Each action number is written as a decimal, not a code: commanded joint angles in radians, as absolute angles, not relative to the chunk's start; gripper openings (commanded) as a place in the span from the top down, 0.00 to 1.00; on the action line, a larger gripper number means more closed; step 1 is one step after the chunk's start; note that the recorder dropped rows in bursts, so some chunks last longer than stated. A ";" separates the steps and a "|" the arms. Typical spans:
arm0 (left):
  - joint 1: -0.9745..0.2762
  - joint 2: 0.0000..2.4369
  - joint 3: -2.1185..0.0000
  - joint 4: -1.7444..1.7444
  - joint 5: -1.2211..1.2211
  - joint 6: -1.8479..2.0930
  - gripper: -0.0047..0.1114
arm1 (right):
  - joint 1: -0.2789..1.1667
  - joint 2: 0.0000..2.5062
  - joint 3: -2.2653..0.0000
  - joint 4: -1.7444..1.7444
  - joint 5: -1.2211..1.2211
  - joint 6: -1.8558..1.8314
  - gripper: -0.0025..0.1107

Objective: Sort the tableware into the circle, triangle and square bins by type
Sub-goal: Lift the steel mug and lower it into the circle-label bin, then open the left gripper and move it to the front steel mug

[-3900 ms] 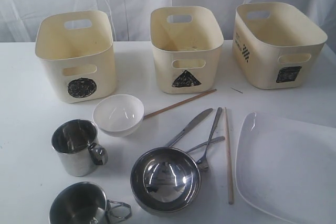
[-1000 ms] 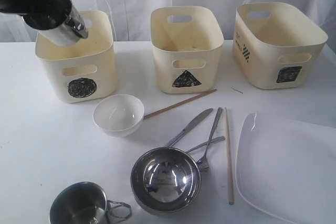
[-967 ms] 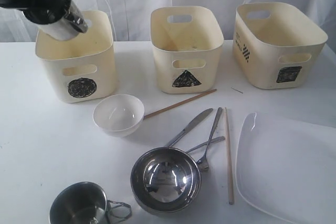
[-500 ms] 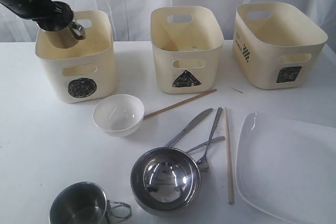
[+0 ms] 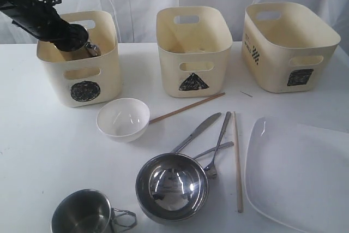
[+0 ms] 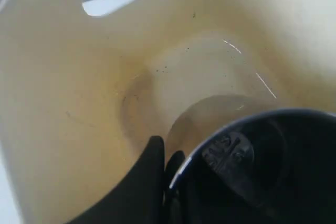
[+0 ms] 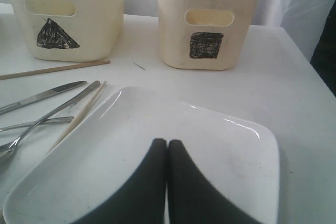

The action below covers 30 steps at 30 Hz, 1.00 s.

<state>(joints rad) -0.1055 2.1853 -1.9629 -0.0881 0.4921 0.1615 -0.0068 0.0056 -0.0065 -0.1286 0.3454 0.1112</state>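
Note:
My left gripper (image 5: 73,39) reaches down inside the circle bin (image 5: 82,75), shut on the rim of a steel mug (image 5: 87,47). In the left wrist view the gripper (image 6: 167,153) pinches the mug (image 6: 252,171) just above the bin's floor (image 6: 199,72). A second mug (image 5: 82,216), steel bowl (image 5: 172,186), white bowl (image 5: 123,118), knife (image 5: 197,132), forks (image 5: 218,145) and chopsticks (image 5: 238,162) lie on the table. My right gripper (image 7: 167,142) hovers shut and empty over the white square plate (image 7: 157,124), out of the exterior view.
The triangle bin (image 5: 193,53) and the wider square bin (image 5: 289,47) stand along the back, both showing nothing inside. The plate (image 5: 300,173) fills the front right corner. White curtains hang behind the table.
The left gripper has carried the mug from above the circle bin's rim down into the bin. The right gripper and the other tableware have not moved.

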 commanded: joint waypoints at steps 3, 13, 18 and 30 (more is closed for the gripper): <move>-0.105 2.194 -1.968 -0.111 0.525 0.166 0.96 | -0.010 0.000 0.000 -0.127 0.343 0.117 0.98; -0.105 2.178 -1.968 -0.127 0.611 0.184 0.71 | -0.010 0.000 0.000 -0.127 0.343 0.117 0.98; -0.105 2.126 -1.968 -0.157 0.661 0.184 0.71 | -0.010 0.000 0.000 -0.127 0.343 0.117 0.98; -0.105 1.907 -1.948 -0.231 0.998 0.266 0.71 | -0.010 0.000 0.000 -0.127 0.343 0.117 0.98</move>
